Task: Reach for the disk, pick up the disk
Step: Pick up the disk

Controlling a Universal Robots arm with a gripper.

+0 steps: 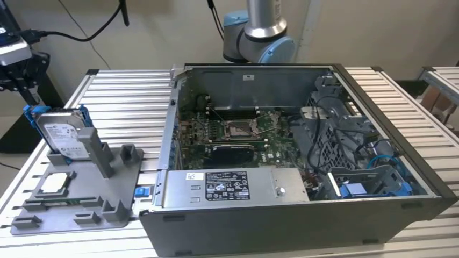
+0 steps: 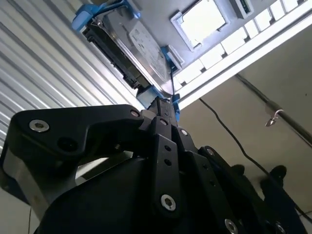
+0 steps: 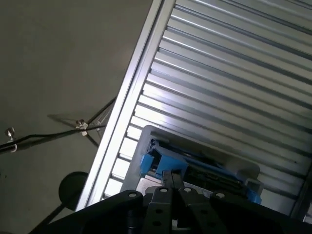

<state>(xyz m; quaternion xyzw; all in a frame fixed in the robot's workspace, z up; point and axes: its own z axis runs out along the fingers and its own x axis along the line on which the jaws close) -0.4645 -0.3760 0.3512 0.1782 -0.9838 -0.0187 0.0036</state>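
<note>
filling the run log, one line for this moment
disk: upright in gray fixture | gripper: at its blue frame | phase: reach

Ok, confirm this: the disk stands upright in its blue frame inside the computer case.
Wrong place. The disk stands upright in its blue frame in the grey holder outside the computer case, as the exterior view shows.

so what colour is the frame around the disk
The frame is blue, clearest in the exterior view.
</note>
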